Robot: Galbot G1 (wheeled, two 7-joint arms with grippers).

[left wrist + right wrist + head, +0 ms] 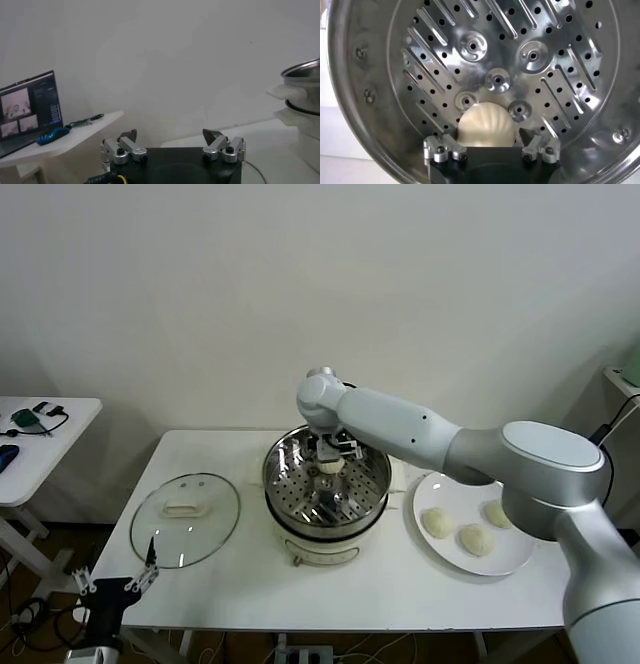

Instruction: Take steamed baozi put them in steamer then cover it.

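The steamer [327,489] stands mid-table, and the right gripper [491,150] hangs inside it, jaws wide, one bun [485,126] lying on the holed tray between them. So the first of four buns seems just set down. Next, I judge, the arm must lift clear and reach the plate [452,555], where three buns wait. One glass lid [186,518] lies left of the steamer. The left gripper [173,145] idles wide open, raised at the table's near left corner.

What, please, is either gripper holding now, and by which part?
Nothing: the right gripper is open over a baozi in the steamer; the left gripper is open, empty.
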